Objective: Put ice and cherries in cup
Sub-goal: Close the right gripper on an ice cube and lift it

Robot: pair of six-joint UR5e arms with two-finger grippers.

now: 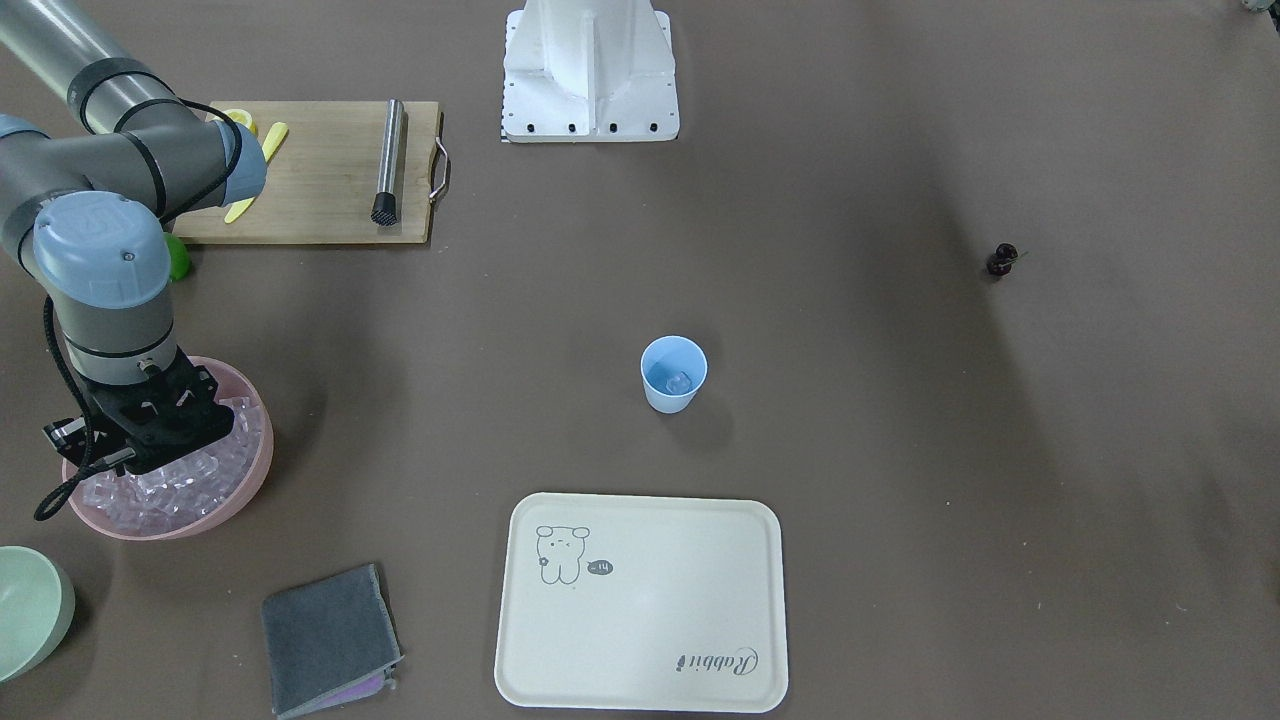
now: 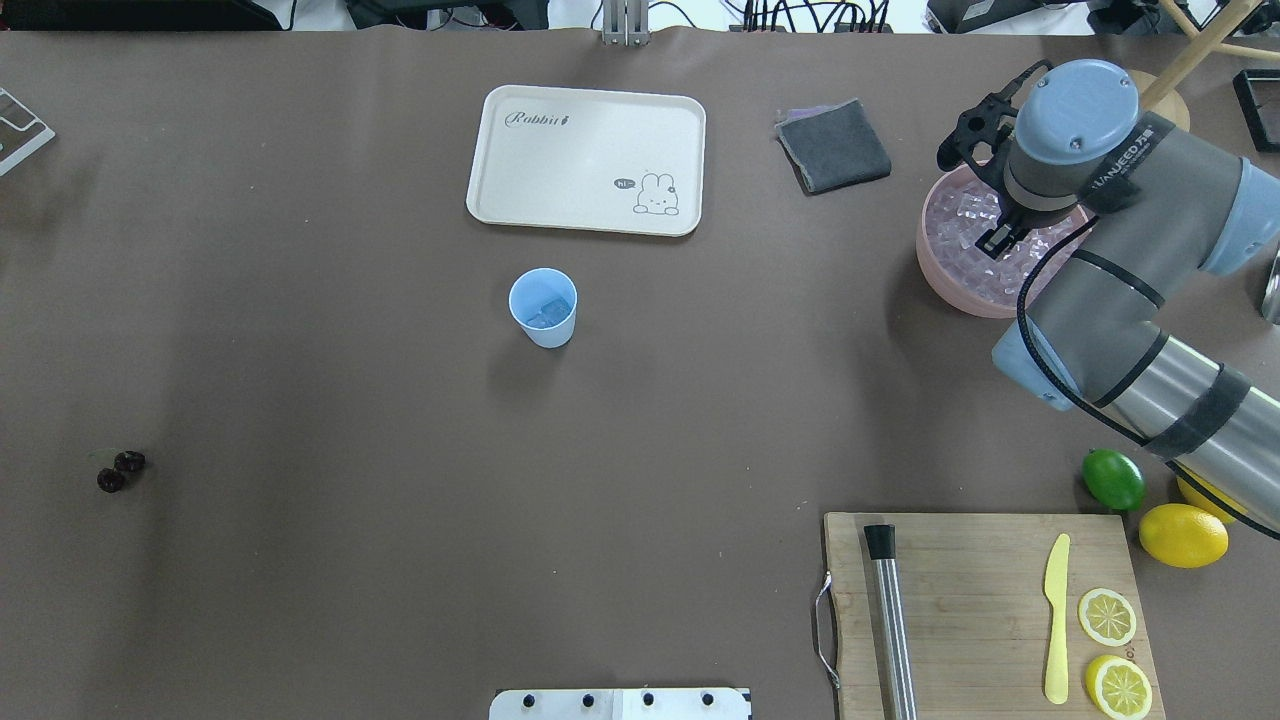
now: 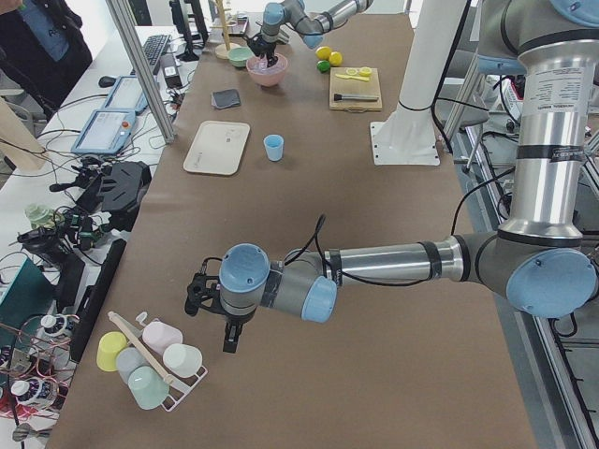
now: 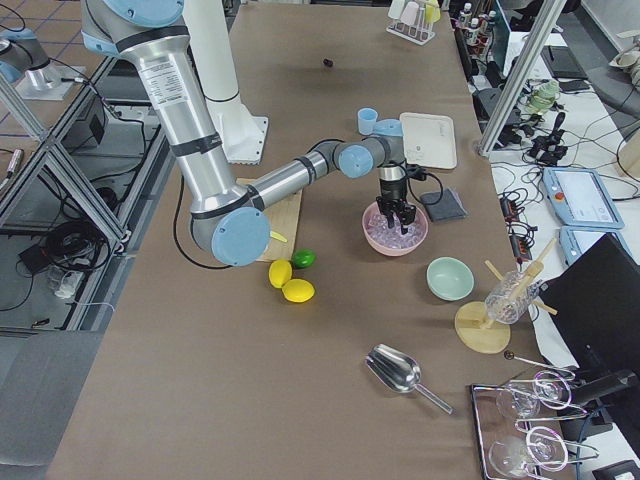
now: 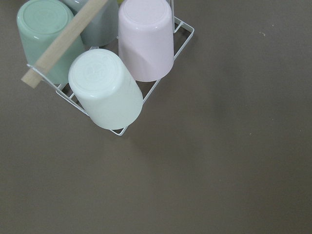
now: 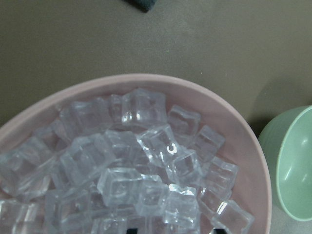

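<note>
The light blue cup [image 1: 673, 375] stands upright at mid-table, with one ice cube in it [image 2: 545, 316]. More ice [image 6: 146, 165] fills the pink bowl [image 1: 255, 470]. My right gripper [image 1: 150, 455] hangs just over this ice, jaws apart and empty; its dark fingertips [image 6: 130, 230] just show at the bottom edge of the right wrist view. The cherries [image 2: 120, 472] lie far off on the opposite side of the table [image 1: 1002, 259]. My left gripper [image 3: 229, 341] shows only in the exterior left view, low by a rack of cups; I cannot tell its state.
A cream tray [image 1: 640, 600] and a grey cloth [image 1: 330, 640] lie beyond the cup. A pale green bowl [image 6: 292, 165] sits beside the pink bowl. A cutting board [image 2: 980, 610] holds a muddler, knife and lemon slices; a lime [image 2: 1113, 478] and lemons [image 2: 1183, 535] lie nearby. Upturned cups sit in a wire rack [image 5: 122, 73].
</note>
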